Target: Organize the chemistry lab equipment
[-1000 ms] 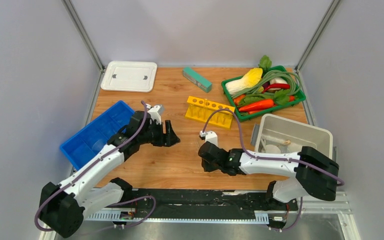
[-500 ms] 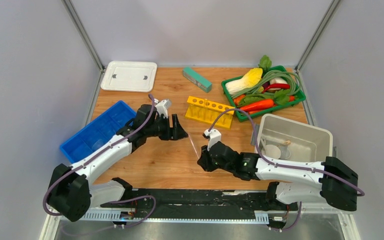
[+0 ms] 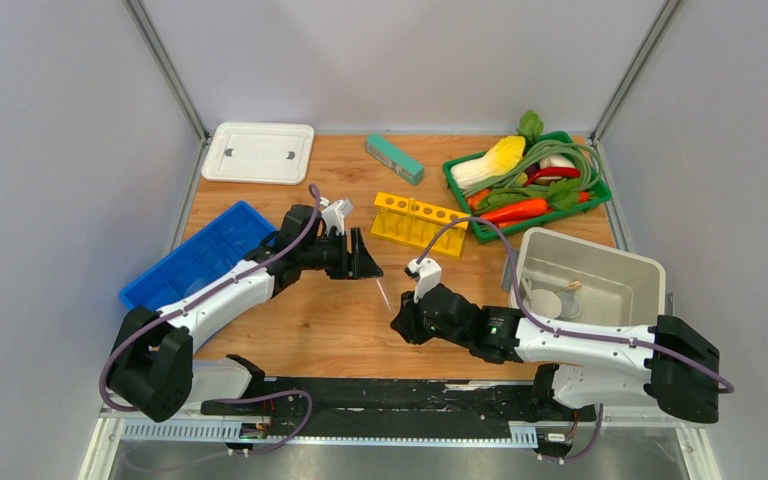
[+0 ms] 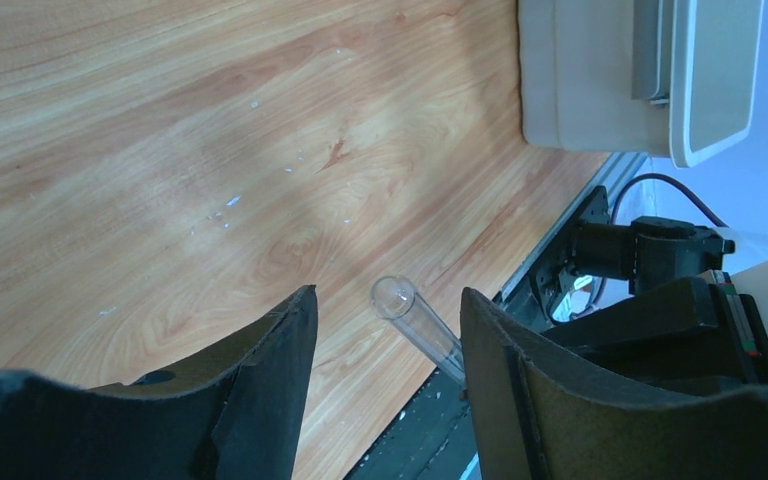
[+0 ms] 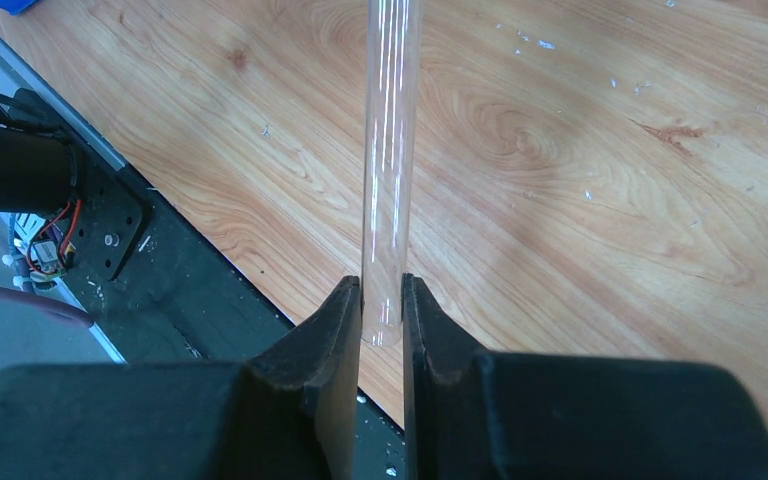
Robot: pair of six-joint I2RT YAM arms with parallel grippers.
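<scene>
Glass tubes: one standing in the yellow rack, and one, clear, clamped at its lower end by the right gripper. The jaws are narrow, pressed on both sides of the tube. The tube sticks out past the fingertips and is tilted above the table, near mid-front, not lying on the wood.

Left gripper: jaws wide apart, holding nothing. The tube's rounded tip shows in the gap between its fingers and touches neither one. From above, the two grippers face each other with the tube between them, left gripper just past its far end, right gripper at the near end.

Counts:
- Yellow rack: one, behind the grippers; its row of holes is visible.
- Pale tub: one, at the right, with one white bowl inside. Other small bits in it are unclear.
- Blue bin: one, at the left, beside the left arm.
- White lid: one, far left corner.
- Teal block: one, at the far edge.
- Green basket: one, far right, piled with toy vegetables.
</scene>
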